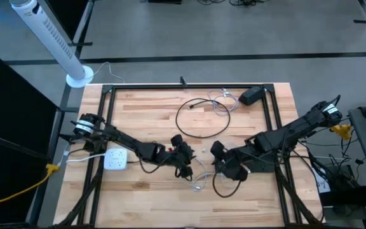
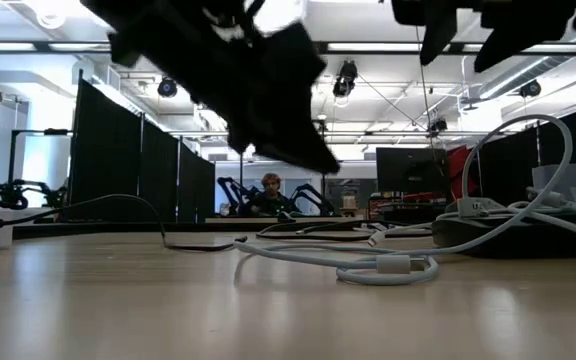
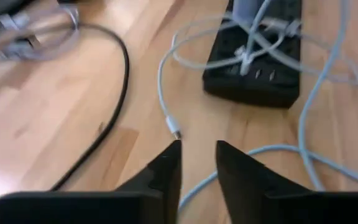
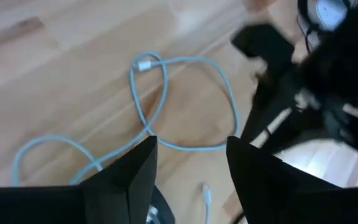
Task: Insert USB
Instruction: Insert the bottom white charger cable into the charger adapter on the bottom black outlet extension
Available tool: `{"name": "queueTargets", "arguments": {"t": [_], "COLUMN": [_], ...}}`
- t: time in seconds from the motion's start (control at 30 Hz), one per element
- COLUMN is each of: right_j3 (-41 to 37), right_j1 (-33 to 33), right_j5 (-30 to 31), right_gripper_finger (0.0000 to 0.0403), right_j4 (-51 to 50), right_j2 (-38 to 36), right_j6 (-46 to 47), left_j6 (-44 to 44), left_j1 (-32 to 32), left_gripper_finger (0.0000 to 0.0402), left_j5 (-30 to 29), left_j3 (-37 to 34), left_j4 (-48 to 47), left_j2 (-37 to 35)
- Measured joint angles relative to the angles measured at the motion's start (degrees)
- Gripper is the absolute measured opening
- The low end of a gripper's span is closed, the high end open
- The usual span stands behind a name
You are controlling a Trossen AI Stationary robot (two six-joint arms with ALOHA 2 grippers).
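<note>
**Loose plug lies just ahead of the left gripper**

The left gripper (image 3: 197, 163) hovers with fingers slightly apart, holding nothing. The white cable's plug (image 3: 174, 130) lies on the wooden table (image 1: 145, 114) just beyond its fingertips, long axis pointing roughly back at it. Beyond sits the black power strip (image 3: 253, 74). The right gripper (image 4: 190, 163), fingers apart and empty, hangs over cable loops. A person sits in the room behind.

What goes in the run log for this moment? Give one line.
left hand: open, empty, above white cable's plug | right hand: open, empty, over white cable loop | black power strip: cable not yet inserted
</note>
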Motion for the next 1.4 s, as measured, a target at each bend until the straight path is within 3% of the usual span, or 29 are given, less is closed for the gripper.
{"name": "queueTargets", "arguments": {"t": [0.13, 0.27, 0.67, 1.0, 1.13, 1.33, 1.4], "right_j3": [0.0, 0.0, 0.0, 0.0, 0.0, 0.02, 0.02], "right_j1": [2.63, 3.85, 4.95, 4.95, 4.95, 4.95, 4.95], "right_j5": [0.41, 0.61, 1.07, 1.07, 1.07, 1.07, 1.07], "right_gripper_finger": [0.0168, 0.0157, 0.0125, 0.0104, 0.0099, 0.0094, 0.0091], "right_j4": [0.08, 0.1, -0.01, -0.09, 0.01, -0.01, -0.07], "right_j2": [-0.6, -0.65, -0.72, -0.72, -0.72, -0.72, -0.72], "right_j6": [1.92, 3.89, 5.24, 5.52, 5.88, 7.85, 8.84], "left_j6": [2.82, 7.92, 10.75, 9.73, 9.64, 9.73, 9.93], "left_j1": [3.69, 6.4, 10.31, 10.71, 10.71, 10.66, 10.49], "left_gripper_finger": [0.017, 0.0195, 0.0157, 0.0174, 0.0143, 0.0023, 0.0014], "left_j5": [5.39, 11.21, 16.91, 18.63, 18.56, 18.52, 18.46], "left_j3": [-0.01, 0.05, 1.54, 2.0, 3.48, 4.03, 4.01], "left_j4": [3.6, 9.14, 14.1, 21.78, 22.05, 21.42, 21.02], "left_j2": [2.3, 5.75, 11.44, 16.89, 18.65, 18.42, 18.09]}}
